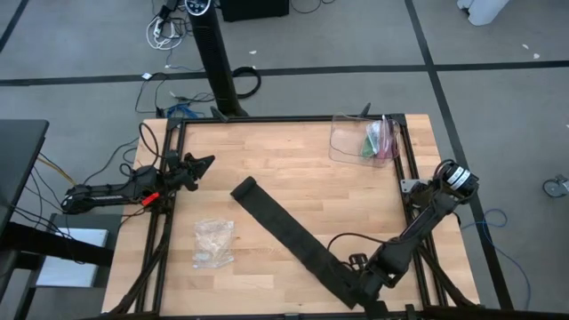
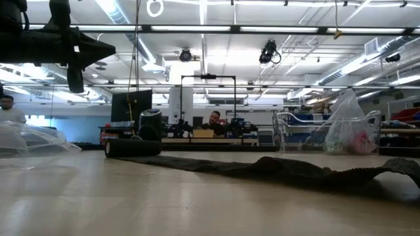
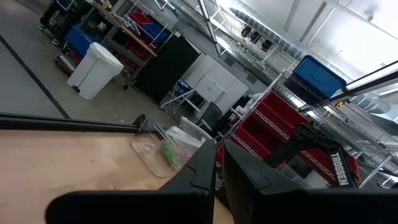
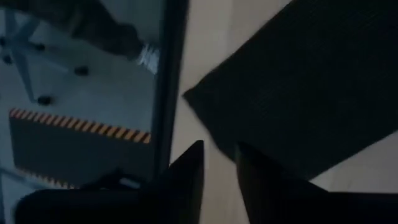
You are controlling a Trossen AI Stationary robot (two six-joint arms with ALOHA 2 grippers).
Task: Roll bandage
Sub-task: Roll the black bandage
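The bandage [image 1: 289,233] is a long dark strip lying flat and slantwise on the wooden table, from the middle toward the near right. Its far end [image 2: 131,147] looks like a small roll in the low view. My right gripper [image 1: 360,289] is low at the strip's near end. In the right wrist view its fingers [image 4: 217,152] stand slightly apart over bare wood, just off the corner of the bandage [image 4: 298,93]. My left gripper [image 1: 206,162] is shut and empty, raised over the table's left edge [image 3: 217,155].
A small clear plastic bag [image 1: 213,242] lies near the table's left front. A clear container [image 1: 364,138] with green and pink items stands at the far right corner. The black table frame [image 4: 168,81] runs close beside my right gripper.
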